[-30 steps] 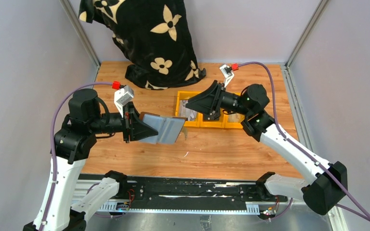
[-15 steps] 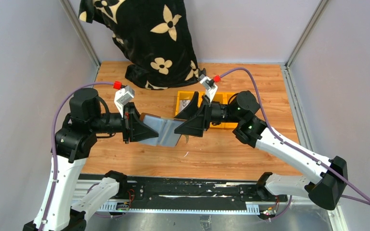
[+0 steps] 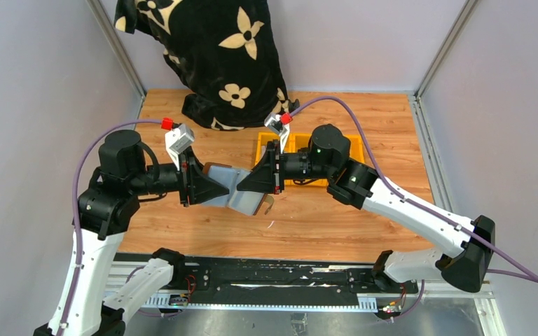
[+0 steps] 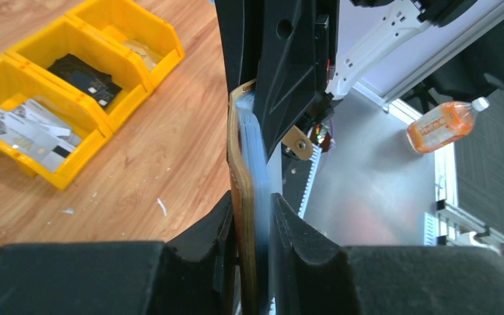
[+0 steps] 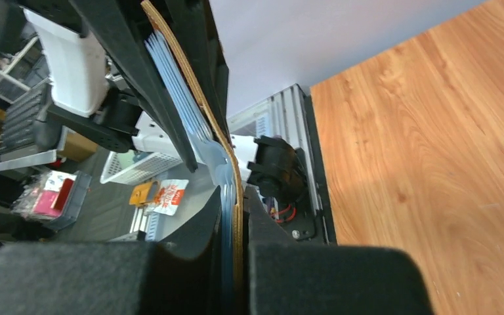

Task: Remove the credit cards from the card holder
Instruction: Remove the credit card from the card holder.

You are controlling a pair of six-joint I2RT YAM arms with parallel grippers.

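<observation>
Card holder (image 3: 247, 201) is up off the table (image 3: 336, 224), held in the air between the two arms, near the yellow bins (image 4: 85, 161).

Left gripper (image 4: 252, 207) is clamped on one end. Its wrist view shows the brown cover and bluish sleeves edge-on between the fingers.

Right gripper (image 5: 233, 197) is closed on the opposite end, with cover and sleeve layers both inside the pinch. I cannot tell whether a card is caught there or only sleeve.

Some grey cards (image 4: 21, 128) lie in the end bin, and a black object (image 4: 82, 73) lies in the middle one.

Step, as I read it: handover, with the right arm taking the card holder from the left.

Next move calls for the left gripper to open and let go, while the right grip holds firm.
</observation>
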